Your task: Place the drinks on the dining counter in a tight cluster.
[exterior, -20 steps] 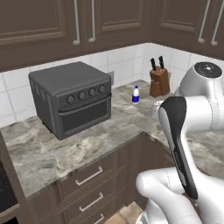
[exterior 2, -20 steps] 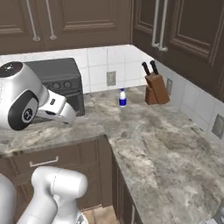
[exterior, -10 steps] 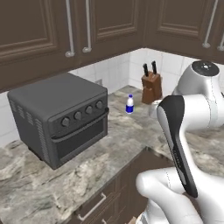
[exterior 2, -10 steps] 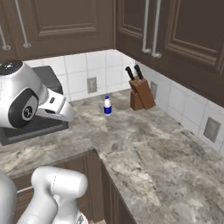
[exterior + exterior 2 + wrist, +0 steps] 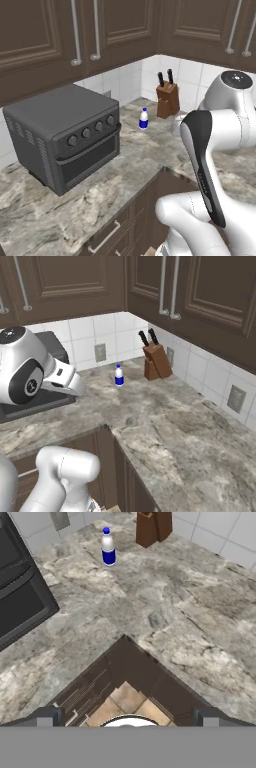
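Left base view
Bottle: the white bottle with blue cap [image 5: 143, 119] stands upright on the marbled counter [image 5: 125, 170], back in the corner at about 12 o'clock from the base.
Neighbours: the knife block [image 5: 167, 98] sits just beside the bottle at its 2 o'clock; the toaster oven [image 5: 64, 136] stands apart at its 8 o'clock.
Arm: the white arm [image 5: 215, 150] rises at 3 to 5 o'clock, folded and well short of the bottle.

Right base view
Bottle: it sits near the tiled wall at 11 o'clock, under the wall outlet [image 5: 100, 352], with the knife block close at its 3 o'clock.
Risk: a reach from the right would likely clip the knife block, since the gap between the two looks small.
Risk: the arm's elbow [image 5: 30, 371] hangs over the oven side, so a wide swing could strike the oven.

Hand view
Gripper: the gripper [image 5: 128, 718] has its fingers spread fully apart, holding nothing, above the inner corner of the counter.
Bottle: it shows at 12 o'clock, well apart from the fingertips.
Risk: the bottle is small and narrow, so an off-centre closure may tip it or push it toward the wall.
Risk: only one drink is in sight here, so a cluster cannot yet be judged.
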Robot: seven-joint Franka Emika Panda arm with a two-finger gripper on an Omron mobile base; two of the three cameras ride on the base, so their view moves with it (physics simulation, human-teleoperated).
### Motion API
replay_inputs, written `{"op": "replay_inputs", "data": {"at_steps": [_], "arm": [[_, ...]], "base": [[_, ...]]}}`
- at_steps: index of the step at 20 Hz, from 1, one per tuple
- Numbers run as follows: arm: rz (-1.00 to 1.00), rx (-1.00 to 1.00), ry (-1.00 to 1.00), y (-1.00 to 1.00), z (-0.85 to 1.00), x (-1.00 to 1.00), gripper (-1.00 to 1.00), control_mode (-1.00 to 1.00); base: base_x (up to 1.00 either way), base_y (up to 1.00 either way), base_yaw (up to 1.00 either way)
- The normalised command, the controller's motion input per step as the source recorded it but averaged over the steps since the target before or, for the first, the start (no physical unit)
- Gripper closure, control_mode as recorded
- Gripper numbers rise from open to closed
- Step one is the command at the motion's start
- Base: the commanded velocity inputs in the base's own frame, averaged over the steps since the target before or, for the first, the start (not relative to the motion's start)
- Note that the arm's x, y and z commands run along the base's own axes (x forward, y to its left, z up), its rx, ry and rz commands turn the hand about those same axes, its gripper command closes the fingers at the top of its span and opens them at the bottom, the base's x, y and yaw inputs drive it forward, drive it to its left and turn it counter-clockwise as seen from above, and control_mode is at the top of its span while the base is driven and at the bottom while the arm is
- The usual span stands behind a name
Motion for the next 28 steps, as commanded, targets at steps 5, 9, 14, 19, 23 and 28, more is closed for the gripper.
{"op": "replay_inputs", "data": {"at_steps": [5,9,14,19,23,28], "arm": [[0.0,0.0,0.0,0.0,0.0,0.0,-1.0,1.0],[0.0,0.0,0.0,0.0,0.0,0.0,-1.0,1.0],[0.0,0.0,0.0,0.0,0.0,0.0,-1.0,1.0],[0.0,0.0,0.01,0.0,0.0,0.12,-1.0,-1.0],[0.14,0.0,0.08,-0.01,0.0,0.97,-1.0,-1.0],[0.19,0.0,0.1,-0.19,-0.02,0.96,-1.0,-1.0]], "base": [[0.84,-0.15,0.13],[1.0,-0.2,0.33],[0.49,-0.04,0.16],[0.05,0.0,0.0],[0.0,0.0,0.0],[0.0,0.0,0.0]]}}
